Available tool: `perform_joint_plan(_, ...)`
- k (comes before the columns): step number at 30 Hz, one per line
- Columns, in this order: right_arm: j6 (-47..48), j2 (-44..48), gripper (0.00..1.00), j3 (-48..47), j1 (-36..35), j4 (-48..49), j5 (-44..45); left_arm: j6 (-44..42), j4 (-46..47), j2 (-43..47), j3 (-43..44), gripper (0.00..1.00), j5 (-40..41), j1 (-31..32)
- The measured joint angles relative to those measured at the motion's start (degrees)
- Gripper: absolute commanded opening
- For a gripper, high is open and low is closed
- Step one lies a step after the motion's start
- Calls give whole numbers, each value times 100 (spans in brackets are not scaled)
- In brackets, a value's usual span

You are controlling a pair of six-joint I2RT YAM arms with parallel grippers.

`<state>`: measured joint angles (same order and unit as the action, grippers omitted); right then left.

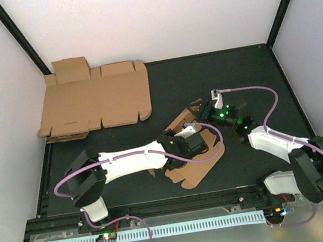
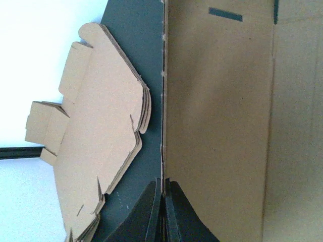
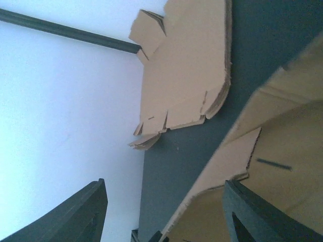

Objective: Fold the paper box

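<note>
overhead view of a black desk (image 1: pixel 223 79) inside white walls (image 1: pixel 149 11). at its middle, the paper box (image 1: pixel 191 170): plain brown cardboard, partly folded, one rounded panel flat on the desk toward the near edge, other panels and flaps raised behind it. reaching in from the left, the left arm (image 1: pixel 131 160), ending in the left gripper (image 1: pixel 197 142) at the raised part of the box. coming in from the right, the right arm (image 1: pixel 273 139), with green lights and a looping lilac cable (image 1: pixel 255 89), ending in the right gripper (image 1: pixel 204 109) just beside the box's far right corner. in the far left corner, well apart from the box, a stack of flat cardboard sheets (image 1: pixel 93 101) with tabs and slits along the edges.

from the left wrist: left gripper (image 2: pixel 162 201) closed, dark fingers (image 2: pixel 146 217) pressed together on the thin edge of a box panel, that edge running straight into the seam between them. right of the edge, a broad brown panel with a crease and a small dark slot (image 2: pixel 225 14) near the top.

from the right wrist: right gripper (image 3: pixel 164 184) open, fingers (image 3: pixel 252 217) wide apart, nothing clamped. close by the finger at the right of this view, a box flap with a jagged edge; touching or not, cannot tell.
</note>
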<state>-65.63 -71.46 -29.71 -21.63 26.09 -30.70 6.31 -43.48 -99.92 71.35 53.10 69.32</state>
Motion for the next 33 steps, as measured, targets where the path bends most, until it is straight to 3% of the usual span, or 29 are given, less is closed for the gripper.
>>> perform_joint_plan(7,-210,-229,63,-136,-79,-612,81,-22,46,-116,-4,3,201,31)
perform_joint_plan(19,-413,-400,40,-160,-90,-769,195,-31,63,-295,-4,4,382,127)
perform_joint_plan(24,-496,-501,35,-162,-92,-649,190,-35,72,-315,-2,4,413,133)
perform_joint_plan(29,-540,-549,17,-162,-92,-562,192,-33,70,-393,-2,6,457,166)
perform_joint_plan(31,-531,-553,9,-162,-92,-535,195,-31,68,-398,-2,12,470,179)
perform_joint_plan(33,-546,-586,2,-162,-92,-511,203,-31,74,-398,-2,25,494,186)
